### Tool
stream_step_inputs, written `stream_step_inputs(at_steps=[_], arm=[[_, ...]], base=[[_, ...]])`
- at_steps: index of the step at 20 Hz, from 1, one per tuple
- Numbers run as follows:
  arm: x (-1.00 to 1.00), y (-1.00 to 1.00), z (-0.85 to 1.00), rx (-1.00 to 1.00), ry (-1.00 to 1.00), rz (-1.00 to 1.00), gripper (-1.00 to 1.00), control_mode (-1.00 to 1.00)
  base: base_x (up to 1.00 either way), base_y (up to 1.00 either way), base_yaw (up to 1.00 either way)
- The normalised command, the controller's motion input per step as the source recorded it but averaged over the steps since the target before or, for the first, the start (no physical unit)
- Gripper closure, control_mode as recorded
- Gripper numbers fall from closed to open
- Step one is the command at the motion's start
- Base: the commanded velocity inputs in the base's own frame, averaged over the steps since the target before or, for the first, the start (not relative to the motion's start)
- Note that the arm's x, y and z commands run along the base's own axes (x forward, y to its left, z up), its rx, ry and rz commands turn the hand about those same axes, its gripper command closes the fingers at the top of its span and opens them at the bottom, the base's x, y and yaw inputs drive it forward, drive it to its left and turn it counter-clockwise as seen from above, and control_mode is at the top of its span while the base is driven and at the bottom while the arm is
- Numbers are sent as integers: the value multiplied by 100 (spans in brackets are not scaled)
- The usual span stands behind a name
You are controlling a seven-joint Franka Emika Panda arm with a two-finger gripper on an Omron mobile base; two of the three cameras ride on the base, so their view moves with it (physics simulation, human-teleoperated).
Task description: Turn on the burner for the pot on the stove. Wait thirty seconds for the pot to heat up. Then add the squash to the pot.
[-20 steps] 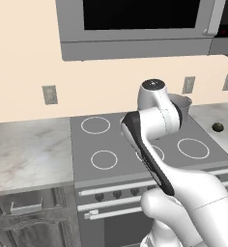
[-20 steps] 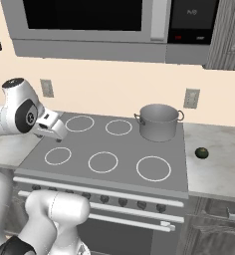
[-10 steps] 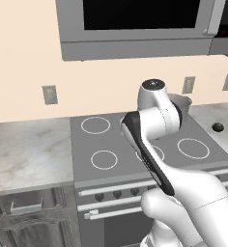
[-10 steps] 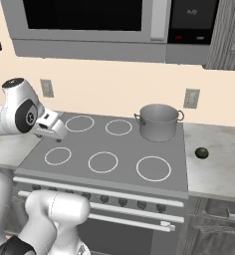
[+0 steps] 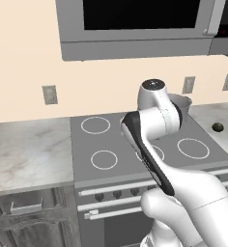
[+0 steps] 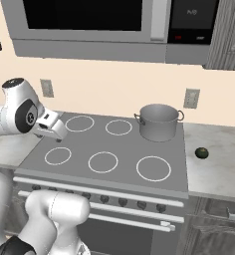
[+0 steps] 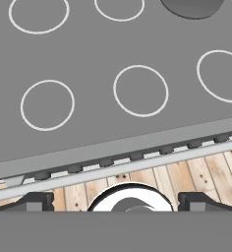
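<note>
Left base view: arm hides most of pot [image 5: 182,102]; squash [image 5: 217,127] on counter right of stove [image 5: 87,149].
Right base view: gripper [image 6: 56,133] over stove's left edge; pot far right, squash beyond.
Hand view: jaws wide open, empty; pot [image 7: 191,7] far ahead.

A grey microwave [image 6: 84,27] with a black window hangs on the cream wall [image 6: 109,92] above. Grey outlet plates [image 5: 49,94] sit on that wall. Marbled counter [image 5: 29,154] runs to both sides, with grey drawers [image 5: 26,212] under it. Wood floor [image 7: 152,182] lies below.
</note>
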Motion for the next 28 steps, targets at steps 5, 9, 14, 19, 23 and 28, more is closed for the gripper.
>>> stream_step_inputs(at_steps=[5,9,14,19,23,28], arm=[[0,0,0,0,0,0,-100,-100],[0,0,0,0,0,0,-100,-100],[0,0,0,0,0,0,-100,-100],[0,0,0,0,0,0,-100,-100],[0,0,0,0,0,0,-100,-100],[0,0,0,0,0,0,-100,-100]], base=[[0,0,0],[0,0,0],[0,0,0],[0,0,0],[0,0,0],[0,0,0]])
